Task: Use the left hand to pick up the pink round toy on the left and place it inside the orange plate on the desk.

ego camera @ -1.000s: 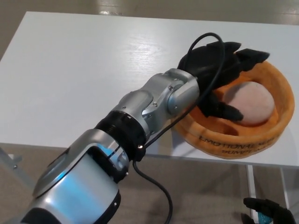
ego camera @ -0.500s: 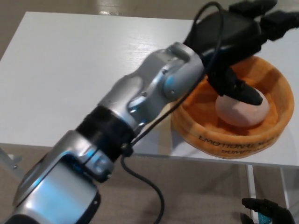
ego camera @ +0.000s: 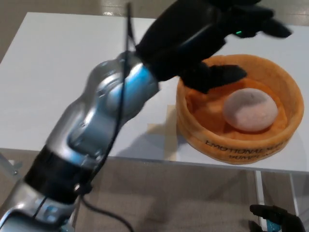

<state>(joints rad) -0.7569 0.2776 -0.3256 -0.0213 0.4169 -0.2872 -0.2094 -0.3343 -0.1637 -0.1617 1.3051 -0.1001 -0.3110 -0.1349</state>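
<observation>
The pink round toy [ego camera: 250, 109] lies inside the orange plate [ego camera: 231, 142], a soft deep-walled bowl at the right of the white desk. My left hand [ego camera: 203, 36] hovers above the plate's left rim, raised clear of the toy, open with its fingers spread and nothing in it. Its thumb points right over the bowl's back-left wall. My right hand [ego camera: 275, 218] shows only as dark fingers at the bottom right corner, below the desk edge.
The white desk [ego camera: 63, 77] stretches to the left and back of the plate. My silver left forearm [ego camera: 96, 130] crosses the picture from the bottom left. The desk's front edge runs just below the plate, with tan floor beneath.
My left hand has let go of the pink toy, lifted out of the plate and drawn back to the left. The toy now rests uncovered in the bowl.
</observation>
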